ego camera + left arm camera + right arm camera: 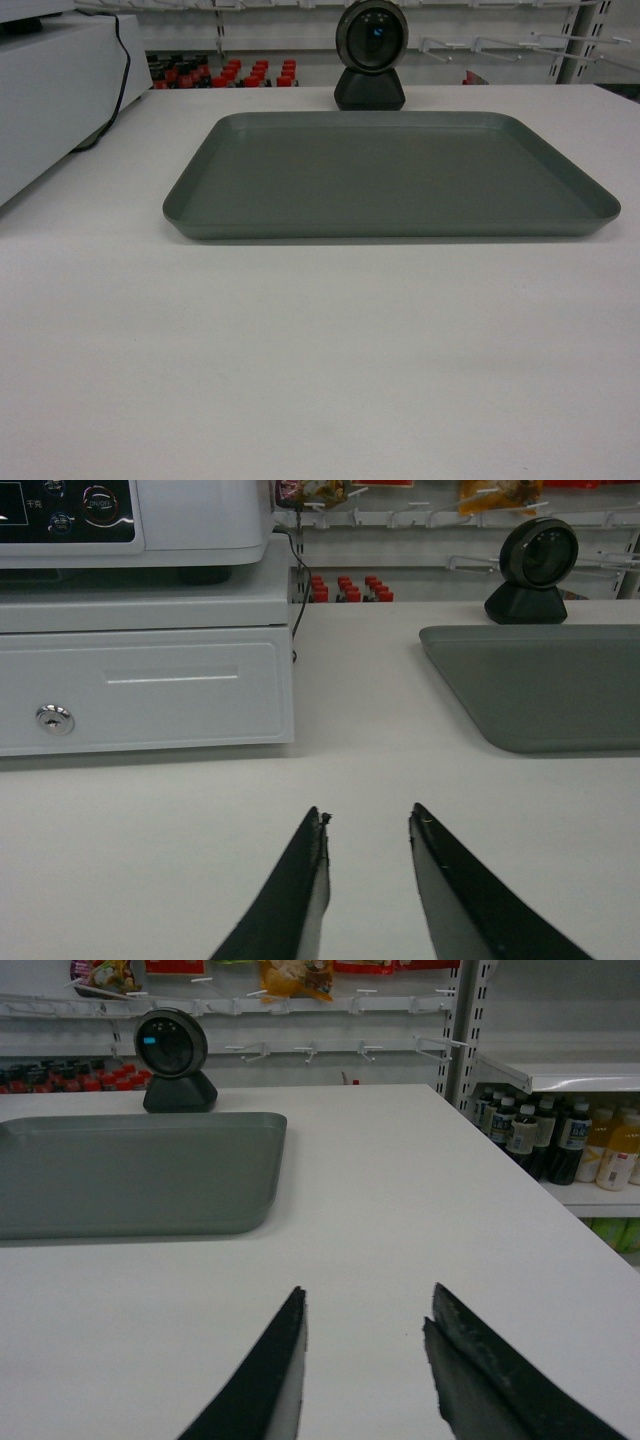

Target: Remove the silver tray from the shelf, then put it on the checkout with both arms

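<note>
Beyond both hands [368,825] [368,1305] — silver tray [390,175]

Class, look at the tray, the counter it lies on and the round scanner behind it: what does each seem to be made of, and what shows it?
The tray looks like dull grey metal, smooth and matte, with a thin raised rim; coated plastic cannot be ruled out. The counter seems a plain white laminate, flat with faint grain. The scanner looks like black plastic with a glossy round face.
</note>
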Robot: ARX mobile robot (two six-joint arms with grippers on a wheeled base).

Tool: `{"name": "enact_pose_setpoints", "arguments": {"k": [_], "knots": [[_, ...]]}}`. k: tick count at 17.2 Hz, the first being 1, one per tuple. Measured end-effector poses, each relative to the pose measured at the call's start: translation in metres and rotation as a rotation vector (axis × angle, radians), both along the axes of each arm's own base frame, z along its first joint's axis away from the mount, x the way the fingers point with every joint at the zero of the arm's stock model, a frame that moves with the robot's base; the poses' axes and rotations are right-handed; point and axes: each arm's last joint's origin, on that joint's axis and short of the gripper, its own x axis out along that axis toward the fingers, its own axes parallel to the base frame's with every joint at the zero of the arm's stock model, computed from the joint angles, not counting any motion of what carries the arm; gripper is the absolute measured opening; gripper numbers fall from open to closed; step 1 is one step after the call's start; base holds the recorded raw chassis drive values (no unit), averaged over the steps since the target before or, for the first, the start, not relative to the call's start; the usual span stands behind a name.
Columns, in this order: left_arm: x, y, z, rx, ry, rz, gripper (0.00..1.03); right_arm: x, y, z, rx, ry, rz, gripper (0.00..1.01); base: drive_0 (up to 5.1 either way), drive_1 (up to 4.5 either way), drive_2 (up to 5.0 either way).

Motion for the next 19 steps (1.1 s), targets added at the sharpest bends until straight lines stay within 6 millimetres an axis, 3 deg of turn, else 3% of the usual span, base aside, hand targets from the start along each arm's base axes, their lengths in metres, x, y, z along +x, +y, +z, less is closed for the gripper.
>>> {"name": "enact_pose_setpoints", "arguments": {"k": [6, 7, 8, 16, 19], "knots": [[0.0000, 0.0000, 0.0000, 0.000, 0.000, 0.000, 0.86, 0.0000, 0.0000, 0.0000, 0.000, 0.000, 0.000, 0.97, 0.0, 0.00, 0.0], [0.0000, 0.0000, 0.0000, 0.000, 0.000, 0.000, 0.95, 0.0000, 0.0000, 0.0000, 0.000, 0.000, 0.000, 1.00, 0.0, 0.00, 0.0], [0.0000, 0.0000, 0.0000, 0.002, 0.000, 0.000, 1.00, 0.0000, 0.0000, 0.0000, 0.000, 0.000, 0.000, 0.97, 0.0, 0.00, 0.0], [0.0000, 0.0000, 0.0000, 0.002, 0.000, 0.000, 0.98, 0.0000, 0.0000, 0.0000, 0.000, 0.000, 0.000, 0.98, 0.0, 0.00, 0.0], [0.0000, 0.0000, -0.0004, 0.002, 0.004, 0.000, 0.98, 0.0000, 0.0000, -0.0003, 0.000, 0.003, 0.000, 0.98, 0.1, -3.63, 3.7]]}}
